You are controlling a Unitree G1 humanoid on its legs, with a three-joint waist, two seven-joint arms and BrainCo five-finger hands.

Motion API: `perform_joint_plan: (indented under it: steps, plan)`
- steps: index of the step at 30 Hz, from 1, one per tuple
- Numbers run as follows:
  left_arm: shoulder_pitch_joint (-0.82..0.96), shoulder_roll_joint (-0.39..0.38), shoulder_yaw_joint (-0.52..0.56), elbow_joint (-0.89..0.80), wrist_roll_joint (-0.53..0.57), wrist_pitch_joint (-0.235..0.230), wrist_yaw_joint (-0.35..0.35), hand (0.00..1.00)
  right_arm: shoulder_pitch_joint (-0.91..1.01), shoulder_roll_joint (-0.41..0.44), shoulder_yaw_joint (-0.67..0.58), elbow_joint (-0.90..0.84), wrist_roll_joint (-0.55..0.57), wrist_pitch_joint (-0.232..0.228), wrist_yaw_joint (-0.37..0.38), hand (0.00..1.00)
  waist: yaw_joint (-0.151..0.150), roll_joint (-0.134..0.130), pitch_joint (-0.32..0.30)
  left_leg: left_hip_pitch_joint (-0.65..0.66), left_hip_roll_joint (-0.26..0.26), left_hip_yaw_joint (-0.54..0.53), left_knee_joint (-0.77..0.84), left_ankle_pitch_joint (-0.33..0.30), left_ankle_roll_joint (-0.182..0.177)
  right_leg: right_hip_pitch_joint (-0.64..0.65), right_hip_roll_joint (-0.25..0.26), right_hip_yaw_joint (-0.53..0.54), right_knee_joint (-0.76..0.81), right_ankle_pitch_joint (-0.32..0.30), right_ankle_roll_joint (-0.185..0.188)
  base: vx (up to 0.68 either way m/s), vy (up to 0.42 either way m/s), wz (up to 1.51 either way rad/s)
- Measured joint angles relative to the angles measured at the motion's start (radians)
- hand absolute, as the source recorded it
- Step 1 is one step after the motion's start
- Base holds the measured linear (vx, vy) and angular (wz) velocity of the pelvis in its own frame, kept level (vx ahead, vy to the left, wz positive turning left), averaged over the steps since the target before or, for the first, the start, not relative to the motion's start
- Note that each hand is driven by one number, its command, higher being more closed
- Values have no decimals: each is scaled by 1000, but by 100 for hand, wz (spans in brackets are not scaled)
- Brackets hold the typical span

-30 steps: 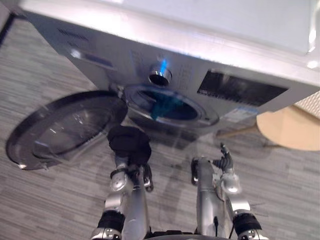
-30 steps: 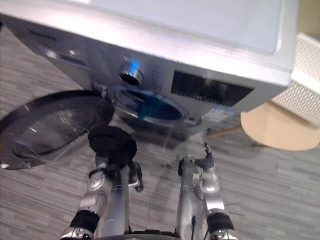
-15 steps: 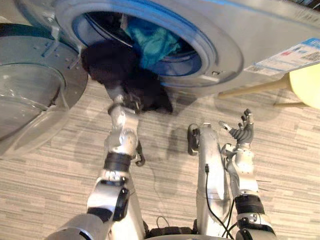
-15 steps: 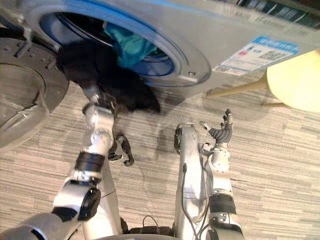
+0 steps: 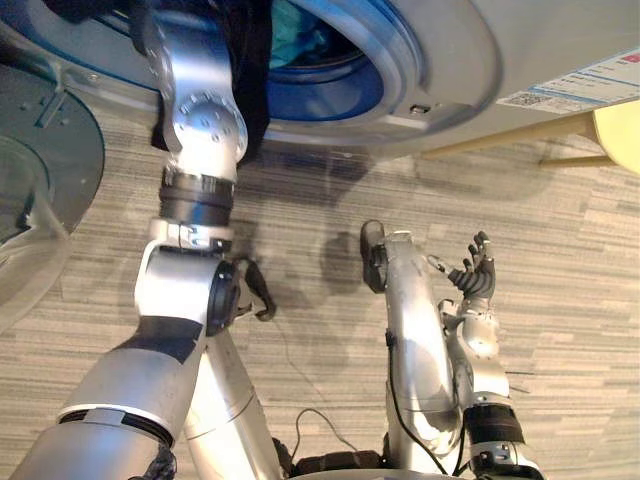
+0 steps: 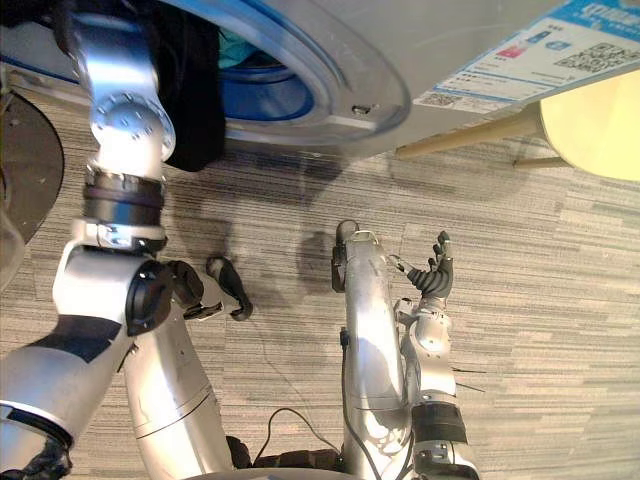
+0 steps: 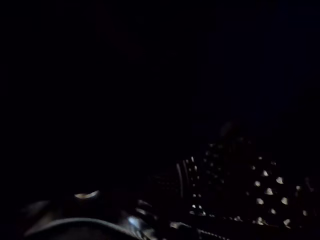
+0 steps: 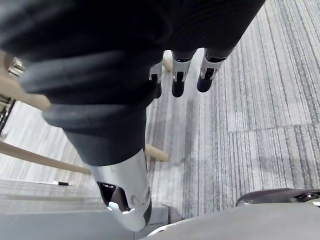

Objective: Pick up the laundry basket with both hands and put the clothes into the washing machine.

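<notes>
Above a grey carpeted floor [image 5: 560,300], a washing machine [image 5: 540,40] is seen with its door [image 5: 40,200] swung open and a teal cloth [image 5: 300,30] lodged in the drum. The left arm [image 5: 200,120] is thrust into the opening with a black garment [image 5: 248,70] draped beside it at the rim, so loading is judged under way but unfinished; the left hand's grip, hidden inside, cannot be told. The right hand [image 5: 475,280] is held idle, fingers relaxed, grasping nothing.

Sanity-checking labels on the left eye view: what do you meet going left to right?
washer door, swung open → black garment hanging at the drum mouth → teal cloth inside the drum → right hand, open, over the floor → yellow seat
</notes>
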Motion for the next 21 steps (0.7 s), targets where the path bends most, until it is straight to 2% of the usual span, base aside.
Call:
perform_joint_plan:
  steps: [4,7,8,10,11,12,13,14,15,16,17,18,20,21]
  plan:
    - [-34,52,-31,0,-8,-15,-20,100,5,0,-1,-5,0,0,27,0,-3,0,0,-1,5,6,-3,-3,3,-2,2,2,-7,0,1,20,12,-4]
    - [-37,97,-83,7,103,19,-29,100,9,-1,-8,-5,0,-9,42,0,-2,-1,0,-3,3,6,-7,-3,3,-4,-2,1,-7,0,1,14,13,3]
    - [-45,122,-111,34,210,50,-39,100,13,-3,-11,-5,1,-18,49,0,0,-1,-1,-4,0,7,-8,-3,3,-5,-5,1,-6,0,1,20,22,6]
    - [-48,155,-152,46,337,81,-38,100,16,-3,-13,-5,1,-21,53,0,0,-3,-2,-4,-2,7,-9,-3,4,-5,-7,1,-6,0,0,8,9,2]
    - [-57,179,-193,62,495,107,-37,100,18,-3,-15,-6,1,-28,57,0,1,-3,-2,-4,-3,7,-10,-3,4,-5,-8,1,-5,-1,0,0,0,0]
    - [-66,190,-221,70,573,121,-38,100,19,-3,-17,-5,1,-36,62,0,2,-3,-2,-4,-3,7,-10,-3,4,-5,-9,0,-4,-1,0,17,19,4]
    - [-91,208,-272,87,743,154,-33,100,20,-3,-21,-6,0,-51,70,0,4,-4,-3,-4,-4,7,-10,-3,4,-5,-10,0,-4,-1,-1,0,0,0]
    - [-119,225,-326,97,913,178,-31,0,23,-2,-20,-10,-1,-64,73,0,4,-6,-3,-4,-4,7,-10,-3,4,-5,-10,0,-3,-1,-1,0,0,0]
    - [-131,231,-354,98,988,188,-25,0,26,-3,-20,-15,-1,-68,73,0,4,-6,-3,-4,-4,7,-10,-5,6,-4,-10,-1,-4,-2,-1,0,0,0]
    - [-159,245,-420,99,1125,206,-9,0,32,-6,-19,-17,-3,-85,73,0,3,-6,-3,-4,-4,6,-11,-6,9,-3,-13,-3,-4,-3,-1,0,0,0]
    - [-191,258,-495,107,1311,227,14,0,39,-7,-17,-19,-3,-100,73,0,2,-6,-4,-4,-5,3,-11,-6,9,0,-15,-7,-5,-5,-2,0,0,0]
    - [-206,263,-531,111,1373,232,19,0,41,-9,-15,-20,-3,-104,73,0,2,-6,-4,-4,-5,2,-11,-6,10,2,-17,-9,-5,-5,-3,0,0,0]
    - [-243,270,-643,130,1699,269,44,0,47,-22,3,-22,-4,-128,73,0,1,-6,-4,3,-6,-9,-11,-7,10,19,-21,-21,-8,-8,-3,0,0,0]
    - [-246,269,-665,137,1751,275,46,0,47,-23,3,-23,-4,-134,73,0,1,-6,-6,6,-6,-10,-12,-7,10,24,-23,-24,-8,-8,-4,0,0,0]
